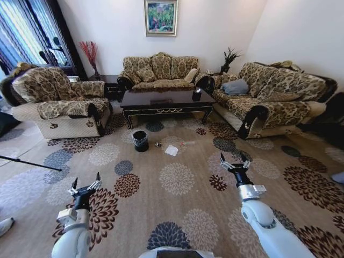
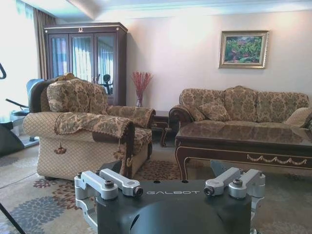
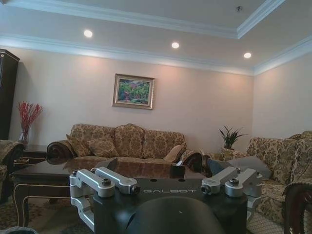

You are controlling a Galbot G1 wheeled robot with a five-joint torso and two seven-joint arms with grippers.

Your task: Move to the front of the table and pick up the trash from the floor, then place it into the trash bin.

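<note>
The trash (image 1: 171, 150) lies on the floor (image 1: 177, 204) before the table (image 1: 166, 101), near the trash bin (image 1: 140, 141). The left gripper (image 1: 86, 184) and right gripper (image 1: 235, 159) hover far back, jaws wide, empty. The approach step seems unfinished; the robot must drive closer.

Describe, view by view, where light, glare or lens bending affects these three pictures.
Head view: wide-lens bending curves the walls and sofas at the edges, bright daylight enters at the window, and the table top shines. Left wrist view: the window side is washed out white, and the table mirrors the sofa. Right wrist view: ceiling spotlights glow, unevenly lighting the wall.
</note>
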